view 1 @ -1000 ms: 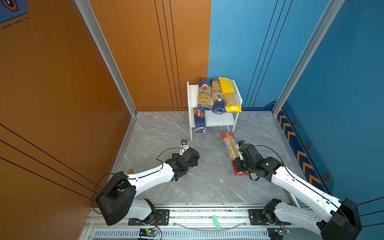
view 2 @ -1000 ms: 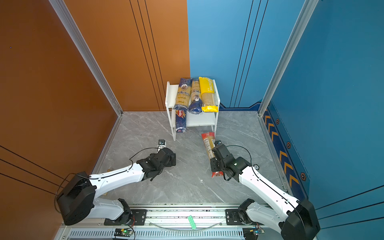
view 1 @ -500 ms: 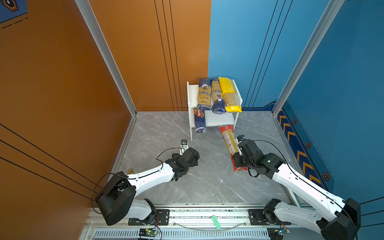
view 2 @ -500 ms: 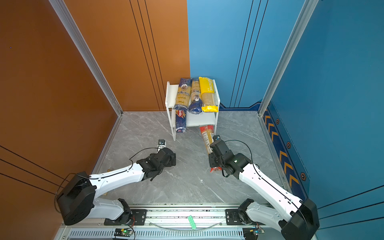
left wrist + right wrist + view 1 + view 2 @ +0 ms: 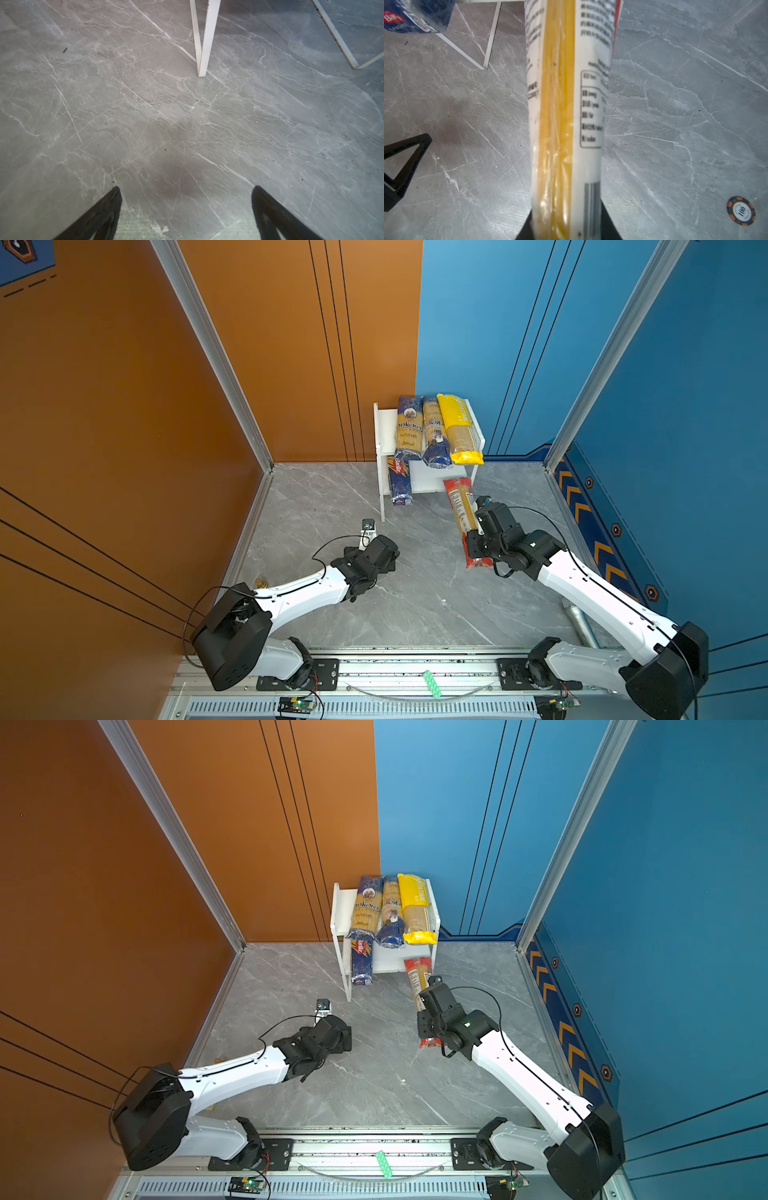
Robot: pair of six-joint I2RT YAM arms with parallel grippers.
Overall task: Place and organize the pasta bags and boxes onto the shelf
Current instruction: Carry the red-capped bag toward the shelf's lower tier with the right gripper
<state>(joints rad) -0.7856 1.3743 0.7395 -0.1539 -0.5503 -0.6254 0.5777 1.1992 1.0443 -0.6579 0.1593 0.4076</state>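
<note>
Red-ended spaghetti pack (image 5: 459, 499) is clamped in the right hand (image 5: 473, 529), far end near the shelf (image 5: 428, 485).

The shelf (image 5: 384, 431) is white, floor (image 5: 415, 593) veined grey (one pack (image 5: 459, 502) red-ended).

You can read "ankara" on the left navy pack (image 5: 409, 427), "Barilla" and "SPAGHET" on the blue pack (image 5: 400, 485), "100" on the chip (image 5: 741, 211); the panel on the clear pack (image 5: 591, 110) gives "energy", "fat", "sodium", other print blurred
</note>
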